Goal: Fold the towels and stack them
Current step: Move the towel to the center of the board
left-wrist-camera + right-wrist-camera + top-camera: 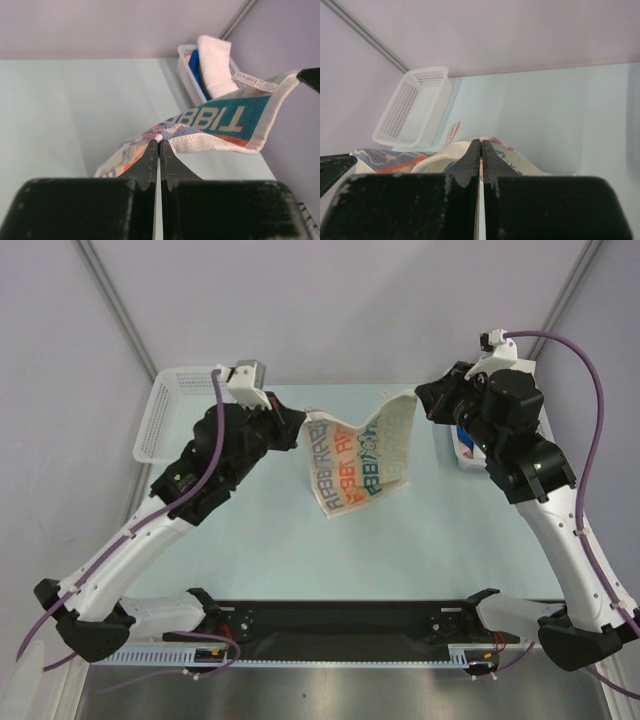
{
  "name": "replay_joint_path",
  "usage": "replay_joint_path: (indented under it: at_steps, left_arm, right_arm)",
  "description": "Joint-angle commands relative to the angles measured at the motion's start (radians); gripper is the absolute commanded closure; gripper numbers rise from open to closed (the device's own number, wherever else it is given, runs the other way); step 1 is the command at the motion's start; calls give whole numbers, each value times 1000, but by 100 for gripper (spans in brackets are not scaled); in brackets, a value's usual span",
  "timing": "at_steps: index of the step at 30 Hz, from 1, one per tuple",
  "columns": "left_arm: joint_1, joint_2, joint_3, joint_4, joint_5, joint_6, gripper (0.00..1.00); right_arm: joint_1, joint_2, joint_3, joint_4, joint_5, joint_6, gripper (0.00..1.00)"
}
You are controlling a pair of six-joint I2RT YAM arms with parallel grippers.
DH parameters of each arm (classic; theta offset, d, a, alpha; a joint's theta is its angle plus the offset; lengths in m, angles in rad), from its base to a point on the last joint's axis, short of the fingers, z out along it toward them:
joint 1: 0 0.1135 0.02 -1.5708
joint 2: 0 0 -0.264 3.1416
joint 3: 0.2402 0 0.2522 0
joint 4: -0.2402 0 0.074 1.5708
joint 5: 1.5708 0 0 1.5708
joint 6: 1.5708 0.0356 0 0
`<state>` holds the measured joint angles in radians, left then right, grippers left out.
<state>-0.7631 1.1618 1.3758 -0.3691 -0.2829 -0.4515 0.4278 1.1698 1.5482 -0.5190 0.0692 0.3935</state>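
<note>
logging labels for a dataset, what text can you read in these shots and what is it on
"TIBB": large pale letters on the teal band of the towel, left wrist view; possibly seen in reverse, and further letters run into the fold.
Rows of orange, teal and grey letters on the same towel, top view: too small to read surely.
Small tag at the towel's edge, right wrist view: too blurred to read.
No other text shows.

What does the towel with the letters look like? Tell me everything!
The towel is soft cream cloth with orange, teal and grey letters and a stitched hem. It hangs spread out, sagging in the middle, one corner pointing down over the table. The left tool pinches one top corner and the right tool the other, both shut.
</note>
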Motion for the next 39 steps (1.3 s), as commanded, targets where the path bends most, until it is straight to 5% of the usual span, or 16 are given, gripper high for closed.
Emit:
replay_joint_path:
  at_steps: [1, 15, 28, 39]
  left_arm:
    - [4, -48, 77, -5, 13, 57, 100]
    - [4, -88, 235, 53, 66, 114, 100]
    - [-2, -286, 102, 67, 202, 53, 100]
    - [-4, -212, 85, 47, 192, 22, 100]
  right_arm:
    - [12, -32, 73, 2, -16, -28, 100]
    - [28, -73, 193, 80, -48, -47, 100]
    - [45, -257, 105, 42, -134, -5, 100]
    - [43, -201, 61, 31, -150, 13, 100]
